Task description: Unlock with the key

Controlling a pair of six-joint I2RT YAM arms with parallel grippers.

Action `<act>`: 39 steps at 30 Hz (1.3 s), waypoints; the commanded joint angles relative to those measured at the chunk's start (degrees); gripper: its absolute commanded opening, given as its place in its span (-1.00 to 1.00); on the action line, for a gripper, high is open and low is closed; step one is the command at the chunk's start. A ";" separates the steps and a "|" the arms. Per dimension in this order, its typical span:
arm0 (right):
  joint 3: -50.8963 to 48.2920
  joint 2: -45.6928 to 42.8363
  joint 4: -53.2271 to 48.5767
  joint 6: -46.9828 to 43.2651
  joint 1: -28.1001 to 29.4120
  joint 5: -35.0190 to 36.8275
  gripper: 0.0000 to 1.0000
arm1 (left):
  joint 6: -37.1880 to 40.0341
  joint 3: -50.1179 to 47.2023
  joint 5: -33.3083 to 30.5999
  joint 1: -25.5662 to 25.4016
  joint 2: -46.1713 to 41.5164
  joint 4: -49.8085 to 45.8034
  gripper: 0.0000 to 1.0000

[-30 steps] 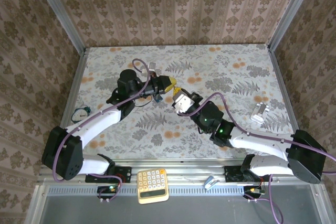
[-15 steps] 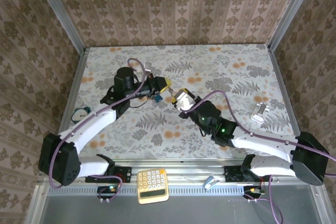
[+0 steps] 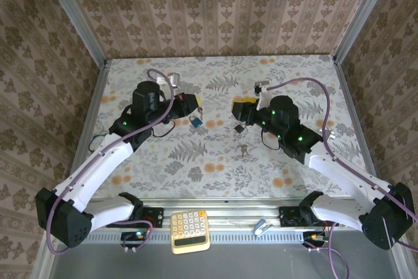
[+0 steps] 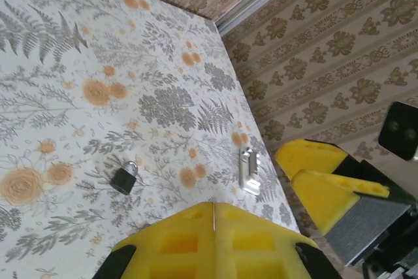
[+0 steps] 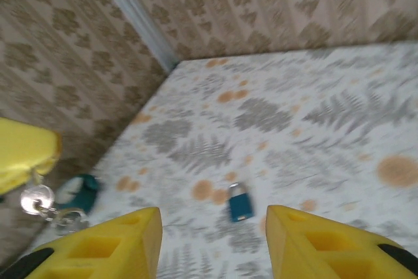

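My left gripper is shut, its yellow pads pressed together on a thin sliver of metal. In the right wrist view a silver key and its ring dangle under that gripper's yellow finger. A small blue padlock lies flat on the cloth just below it. My right gripper hangs open and empty, a hand's width to the right. A small black padlock with a metal shackle lies under it.
A silver metal piece lies at the table's right side. A teal object sits by the left edge. A calculator and a small clip rest on the near rail. Patterned walls close three sides.
The right gripper has opened and pulled back to the right, away from the left gripper's tip. The left gripper stayed shut and drew slightly back to the left.
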 commanded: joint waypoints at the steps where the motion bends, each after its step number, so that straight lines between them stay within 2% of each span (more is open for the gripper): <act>1: -1.32 2.70 9.82 17.18 -2.19 -17.35 -0.09 | 3.78 -2.18 -3.27 -1.14 -2.71 3.56 -1.00; 4: -1.78 5.53 18.27 23.77 -2.43 -22.47 -0.05 | 3.58 -3.94 -3.20 -2.32 -3.77 7.96 -1.00; 9: -3.70 9.11 31.62 31.72 -2.45 -26.37 0.04 | 2.54 -5.99 -2.57 -3.74 -4.27 14.08 -1.00; 16: -4.09 13.55 43.30 37.84 -1.60 -29.75 -0.12 | -1.83 -8.77 -0.14 -4.42 -3.75 24.95 -1.00; 23: -2.81 14.16 44.48 37.73 -0.61 -30.87 -0.20 | -3.73 -9.44 1.64 -4.99 -3.14 29.10 -1.00; 29: -1.33 14.72 45.40 37.63 0.18 -32.41 -0.37 | -4.44 -9.76 2.00 -5.04 -3.01 30.24 -1.00; 39: -0.25 15.35 46.16 37.66 1.13 -35.10 -0.42 | -5.02 -10.41 1.39 -5.08 -3.05 31.68 -1.00</act>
